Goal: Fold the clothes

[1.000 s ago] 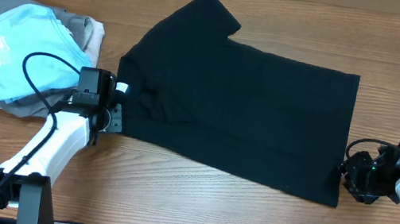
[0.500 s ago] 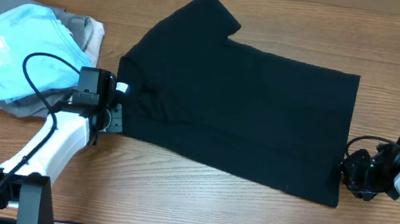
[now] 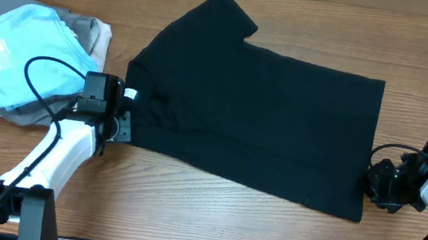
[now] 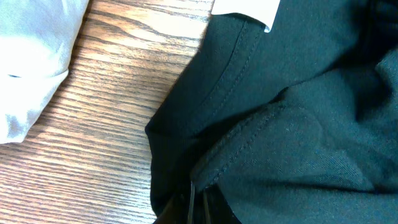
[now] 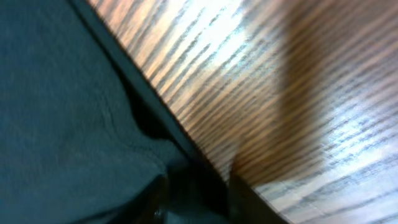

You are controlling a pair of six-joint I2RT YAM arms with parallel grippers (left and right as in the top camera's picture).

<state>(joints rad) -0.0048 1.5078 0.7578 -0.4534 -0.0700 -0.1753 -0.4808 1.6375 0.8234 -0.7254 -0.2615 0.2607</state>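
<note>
The clothes, a black T-shirt [image 3: 257,118], lie spread flat across the middle of the table, neck to the left and hem to the right. My left gripper [image 3: 122,114] is shut on a bunched fold of the T-shirt [image 4: 298,124] at the neck, just below the small white tag [image 3: 130,95]. In the left wrist view that gripper [image 4: 198,208] pinches the seamed edge. My right gripper [image 3: 369,183] is at the hem's lower right part. In the blurred right wrist view the gripper [image 5: 199,193] is astride the hem of the T-shirt [image 5: 62,112], its jaws still apart.
A light blue garment [image 3: 17,54] lies on top of grey folded garments [image 3: 86,31] at the far left, close to my left arm. A pale garment edge [image 4: 31,62] shows beside the neck. Bare wooden table [image 3: 208,214] runs along the front.
My right gripper has narrowed its jaws around the hem and edged slightly left. The left gripper and the T-shirt have not moved.
</note>
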